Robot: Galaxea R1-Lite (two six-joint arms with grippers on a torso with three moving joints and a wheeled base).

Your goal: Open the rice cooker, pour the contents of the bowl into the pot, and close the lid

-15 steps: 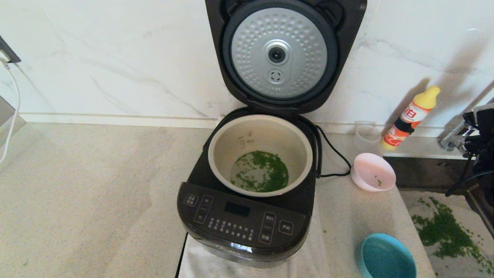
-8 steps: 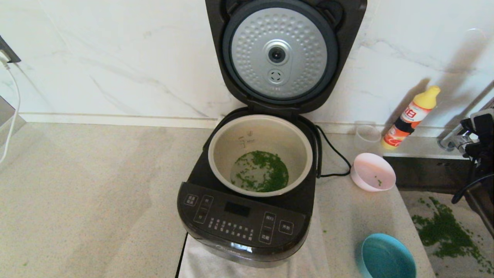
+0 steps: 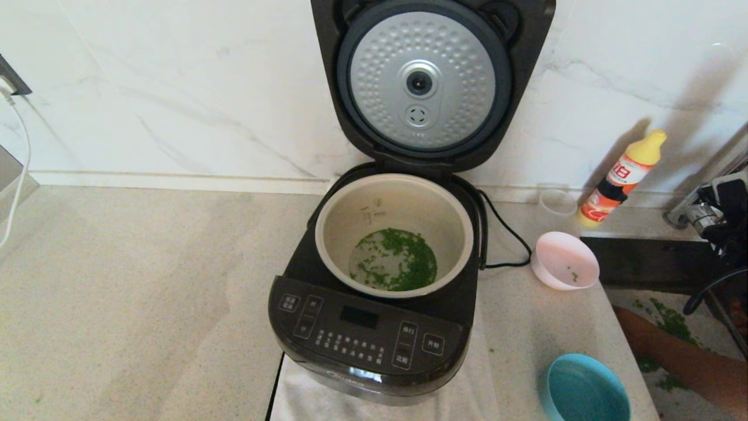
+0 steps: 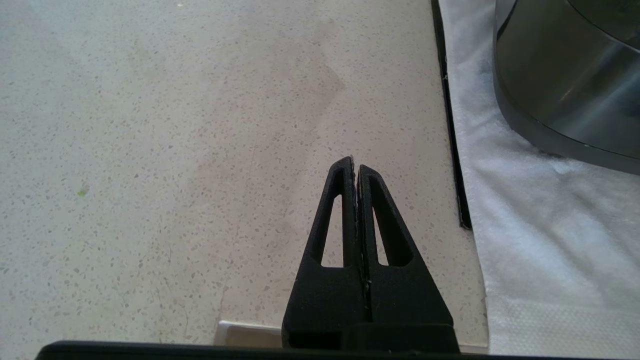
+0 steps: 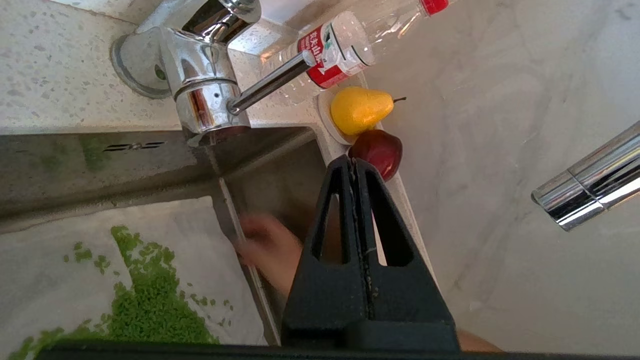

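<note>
My left hand (image 4: 355, 172) hovers pressed together over the table (image 4: 150, 150). Mid-frame, the green bits (image 3: 397, 260) lie in the pot (image 3: 327, 234); the bowl (image 3: 564, 260) right of it is nearly empty. My right hand (image 5: 356, 165) is shut by the sink. Only the raised lid (image 3: 432, 82), top centre, needs closing.

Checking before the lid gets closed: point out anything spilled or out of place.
Green bits lie scattered in the sink, outside the pot. A person's arm reaches into that sink, below the shut right hand. The pink bowl holds only a few bits; the lid stands open.
</note>
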